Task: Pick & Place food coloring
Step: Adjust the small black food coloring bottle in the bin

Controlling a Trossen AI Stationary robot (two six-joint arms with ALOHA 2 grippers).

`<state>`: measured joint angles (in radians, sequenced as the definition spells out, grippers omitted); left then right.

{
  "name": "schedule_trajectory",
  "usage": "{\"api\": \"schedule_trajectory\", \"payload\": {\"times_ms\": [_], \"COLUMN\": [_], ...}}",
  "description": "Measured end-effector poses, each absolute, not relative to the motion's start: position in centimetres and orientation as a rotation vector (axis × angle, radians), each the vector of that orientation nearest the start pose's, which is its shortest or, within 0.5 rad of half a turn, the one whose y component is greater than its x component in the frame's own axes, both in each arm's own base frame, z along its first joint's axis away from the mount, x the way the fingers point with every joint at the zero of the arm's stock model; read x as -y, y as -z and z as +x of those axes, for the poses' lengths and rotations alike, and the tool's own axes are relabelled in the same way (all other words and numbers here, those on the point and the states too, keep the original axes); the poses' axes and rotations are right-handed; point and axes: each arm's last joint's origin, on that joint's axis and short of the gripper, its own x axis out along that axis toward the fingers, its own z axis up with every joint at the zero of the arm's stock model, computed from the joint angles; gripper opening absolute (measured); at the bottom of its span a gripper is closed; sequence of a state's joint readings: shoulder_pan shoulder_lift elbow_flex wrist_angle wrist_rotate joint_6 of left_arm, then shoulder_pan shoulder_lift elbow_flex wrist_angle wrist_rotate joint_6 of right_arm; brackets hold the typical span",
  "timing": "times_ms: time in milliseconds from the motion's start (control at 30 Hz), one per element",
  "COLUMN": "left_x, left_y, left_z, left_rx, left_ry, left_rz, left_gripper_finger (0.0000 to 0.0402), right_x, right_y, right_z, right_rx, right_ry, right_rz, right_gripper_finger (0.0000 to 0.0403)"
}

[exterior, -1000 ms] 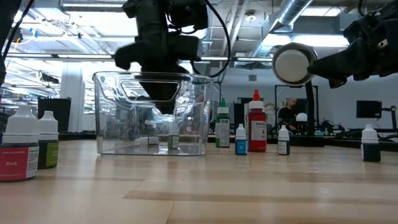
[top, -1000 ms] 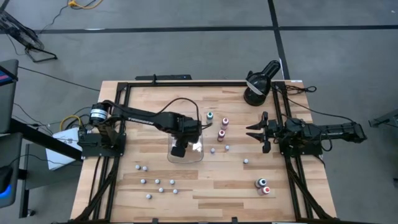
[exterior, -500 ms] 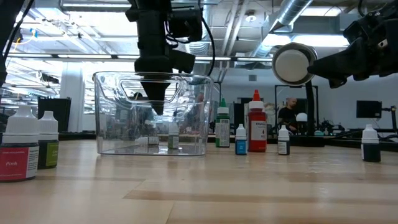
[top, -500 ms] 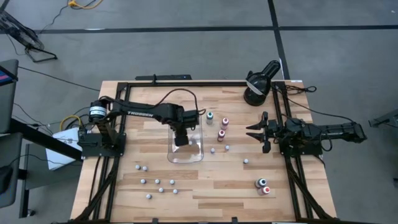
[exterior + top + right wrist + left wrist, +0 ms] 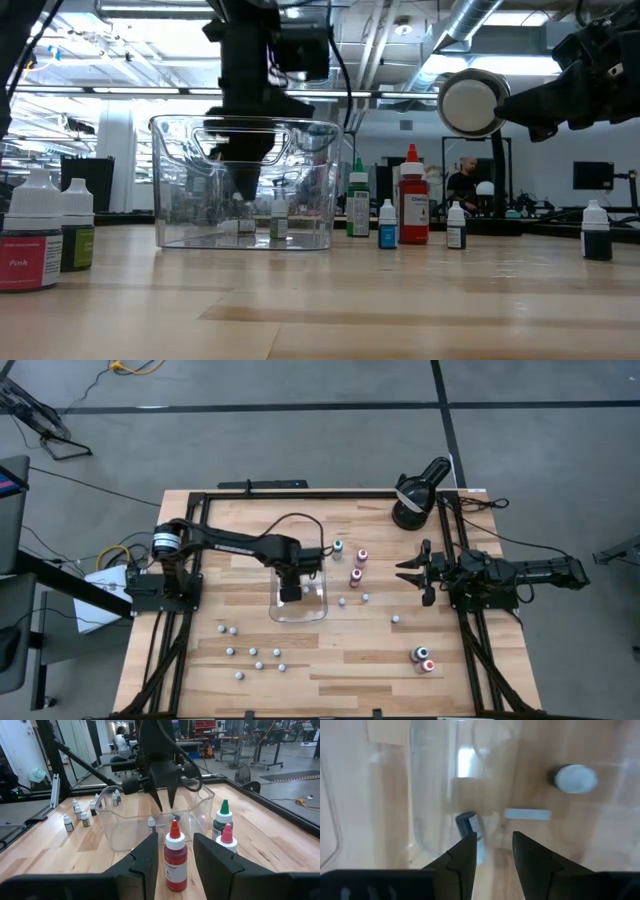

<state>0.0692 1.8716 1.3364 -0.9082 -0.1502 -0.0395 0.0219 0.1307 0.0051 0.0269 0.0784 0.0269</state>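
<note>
We are lowering our left gripper [image 5: 243, 185] deeper inside the clear tray [image 5: 322, 598], jaws narrowly parted and empty, probably reaching for the small bottle [image 5: 470, 824] lying there.

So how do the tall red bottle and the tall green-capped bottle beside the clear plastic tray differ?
The tall red bottle has a red body and pointed red cap; the green-capped bottle has a dark body and green cap. In the low view the red one stands taller than the green-capped one. Both stand upright outside the clear plastic tray.
</note>
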Motion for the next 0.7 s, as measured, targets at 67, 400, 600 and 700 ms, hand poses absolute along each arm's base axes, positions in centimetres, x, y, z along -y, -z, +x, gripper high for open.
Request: {"api": "schedule_trajectory", "payload": {"times_ms": [67,400,600,700], "left_x": [-3.0,-3.0,-3.1,-3.1], "left_y": [-18.4,-18.1,-17.0,-16.9], "left_z": [35.2,34.7,35.0,35.1], "left_rx": [-1.444,-1.502,-1.524,-1.524], "left_ry": [-0.245,-0.301,-0.3,-0.308], "left_rz": [0.045,0.044,0.045,0.045], "left_gripper_finger": [0.0119,0.0119,0.0119,0.0119], "right_x": [0.0,0.0,0.0,0.0], "right_y": [-15.7,-15.8,-15.7,-15.7], "right_z": [10.5,10.5,10.5,10.5], "right_rx": [-0.095,-0.095,-0.097,-0.098], "right_ry": [0.058,0.058,0.058,0.058], "right_rz": [0.022,0.022,0.022,0.022], "right_gripper_finger": [0.0113,0.0113,0.0113,0.0113]}}
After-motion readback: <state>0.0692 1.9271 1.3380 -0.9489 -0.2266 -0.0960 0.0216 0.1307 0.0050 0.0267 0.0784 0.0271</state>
